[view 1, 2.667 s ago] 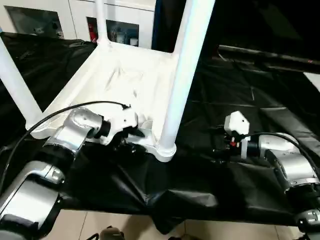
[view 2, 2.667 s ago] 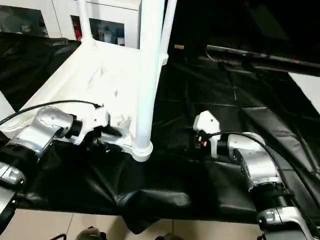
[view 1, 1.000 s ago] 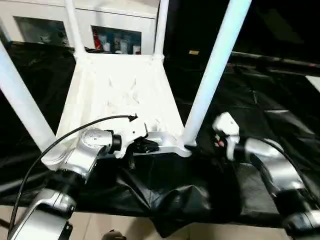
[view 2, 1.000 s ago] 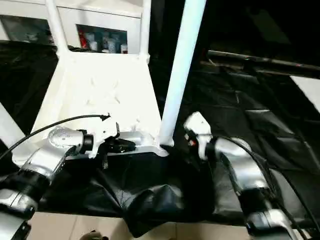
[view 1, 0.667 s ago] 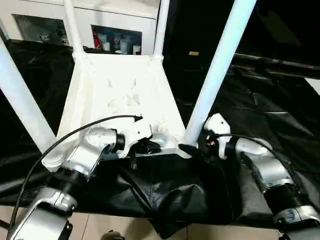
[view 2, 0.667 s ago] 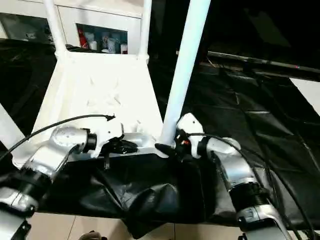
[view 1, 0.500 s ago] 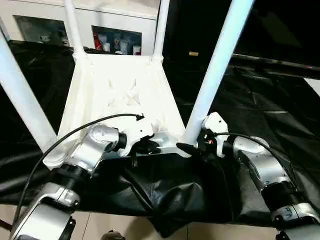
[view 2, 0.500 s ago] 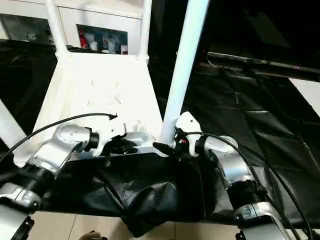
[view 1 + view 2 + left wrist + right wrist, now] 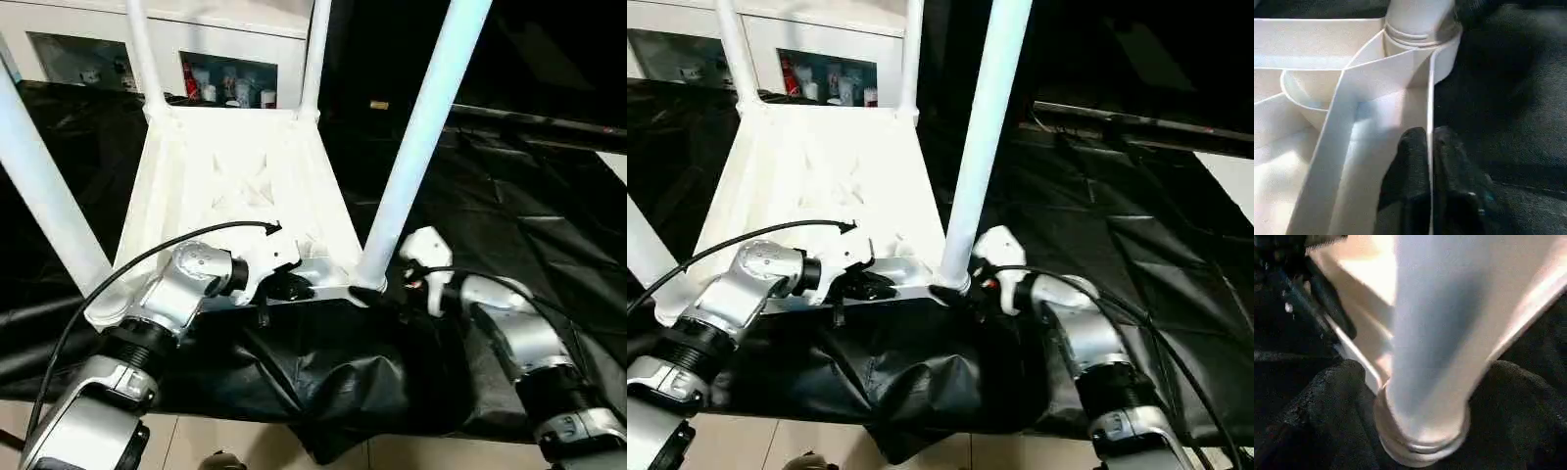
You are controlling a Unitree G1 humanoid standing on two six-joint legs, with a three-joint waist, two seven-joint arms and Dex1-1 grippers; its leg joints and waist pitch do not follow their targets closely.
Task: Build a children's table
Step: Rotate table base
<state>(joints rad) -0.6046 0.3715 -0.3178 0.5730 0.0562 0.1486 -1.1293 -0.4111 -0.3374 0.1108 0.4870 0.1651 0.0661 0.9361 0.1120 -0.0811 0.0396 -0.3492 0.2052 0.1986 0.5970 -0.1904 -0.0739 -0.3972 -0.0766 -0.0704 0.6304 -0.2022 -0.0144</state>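
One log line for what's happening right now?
left gripper: shut on tabletop rim | right gripper: open at near leg base | legs: upright

Head eyes look down; both wrist cameras closely face one leg (image 9: 1430, 347).

no readable text, labels, brands, numbers or signs anywhere
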